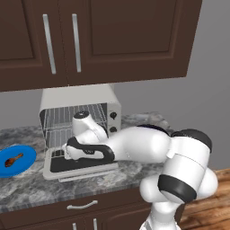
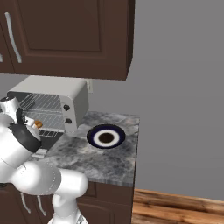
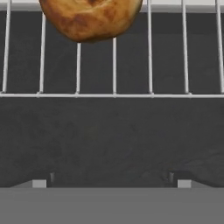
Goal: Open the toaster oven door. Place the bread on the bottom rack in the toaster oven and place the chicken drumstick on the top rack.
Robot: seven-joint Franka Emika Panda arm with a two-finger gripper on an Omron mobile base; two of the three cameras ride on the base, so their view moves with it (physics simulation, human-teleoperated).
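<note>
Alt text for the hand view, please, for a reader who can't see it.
A golden-brown bread lies on a silver wire rack, seen close from above, cut off by the picture's top edge. Nearer than the rack's front bar lies a dark flat surface. The open gripper shows two small tips at the bottom, holding nothing.

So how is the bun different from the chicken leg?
The bun is round and golden-brown, while the chicken leg is long, thin at one end and darker reddish-brown. The bun lies on a wire shelf inside the toaster oven; the chicken leg lies outside on the blue plate on the counter. Both are small pieces of brown food, and neither is in the claw.
</note>
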